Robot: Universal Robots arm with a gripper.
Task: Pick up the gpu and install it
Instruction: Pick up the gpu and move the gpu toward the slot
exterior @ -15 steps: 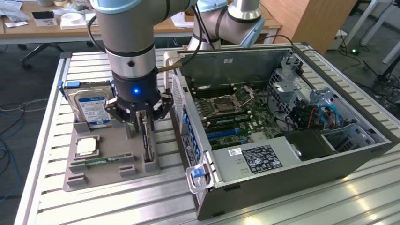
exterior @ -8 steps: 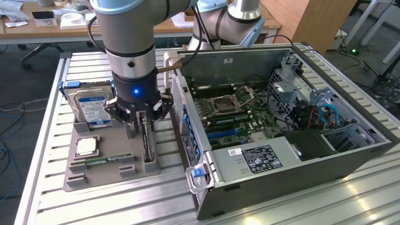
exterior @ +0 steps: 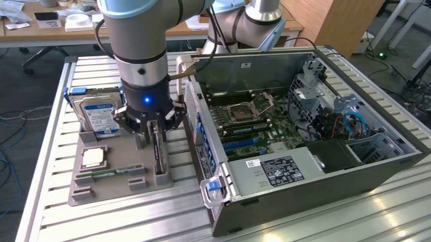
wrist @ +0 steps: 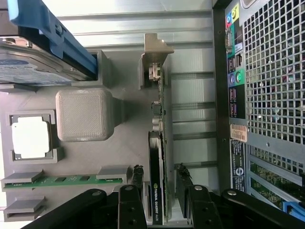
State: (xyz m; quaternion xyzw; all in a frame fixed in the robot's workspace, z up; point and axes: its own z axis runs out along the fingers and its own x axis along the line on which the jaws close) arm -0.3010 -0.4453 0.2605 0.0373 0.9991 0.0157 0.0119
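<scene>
The open case (exterior: pixel 323 186) lies on the slatted surface (exterior: pixel 336 222), to one side of the fingers (wrist: pixel 137 177). Below the fingers sits a grey tray (exterior: pixel 108 187). The hard drive (exterior: pixel 100 117) stands in it, on the side of the fingers away from the case. The gpu (wrist: pixel 156 160) stands on edge in its tray slot, right between the fingers.

The fingers are open, one on each side of the card, and grip nothing. The gpu looks light and stiff but fragile, with a black cover over part of its board. I judge its flat faces near the upper edge, at the end away from the bracket (wrist: pixel 155 47), the fair place to pinch, squarely and gently.

The wrist view shows a gap on each side between finger and card, and the card's label. The exterior view shows the motherboard (exterior: pixel 253 126) inside the case, and a free blue slot there can be made out.
</scene>
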